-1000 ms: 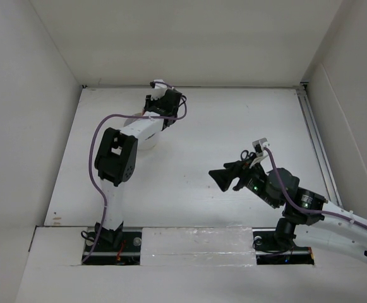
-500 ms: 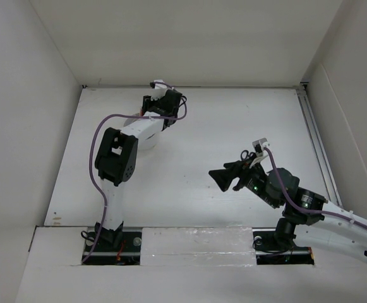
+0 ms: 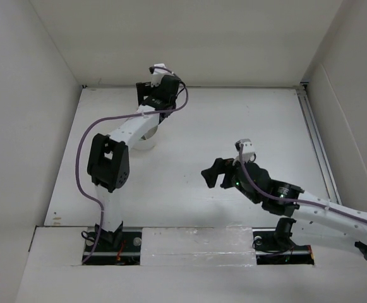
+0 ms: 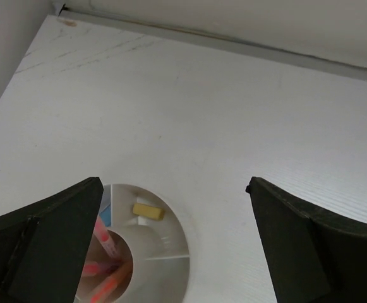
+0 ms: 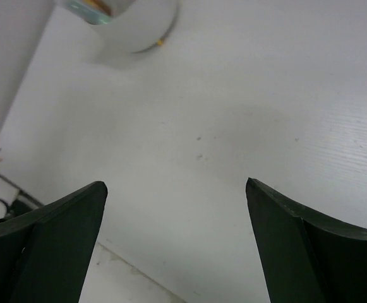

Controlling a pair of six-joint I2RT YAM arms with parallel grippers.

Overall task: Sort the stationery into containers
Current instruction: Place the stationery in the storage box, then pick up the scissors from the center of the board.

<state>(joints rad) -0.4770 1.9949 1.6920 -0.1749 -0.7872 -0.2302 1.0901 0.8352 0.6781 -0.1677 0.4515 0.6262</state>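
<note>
The white round container (image 4: 184, 243) sits at the lower left of the left wrist view, with inner dividers. In one compartment lies a tan eraser (image 4: 148, 211), beside it a blue piece (image 4: 105, 215), and pink and orange pens (image 4: 105, 245) stand in the centre well. My left gripper (image 4: 174, 183) hovers above it, open and empty. From above, the left gripper (image 3: 151, 98) is at the back left and the container (image 3: 146, 141) is half hidden under that arm. My right gripper (image 5: 175, 183) is open over bare table; seen from above, the right gripper (image 3: 211, 175) is mid-table.
The back wall's foot (image 4: 234, 45) runs close behind the container. In the right wrist view the container (image 5: 132, 22) stands far off at top left, a small orange speck (image 5: 160, 42) at its base. The table's front edge (image 5: 123, 255) lies below the right gripper.
The left gripper has opened wide and shifted slightly up and back over the container. The right arm has swung left and stretched lower over the table, its jaws a little wider.
</note>
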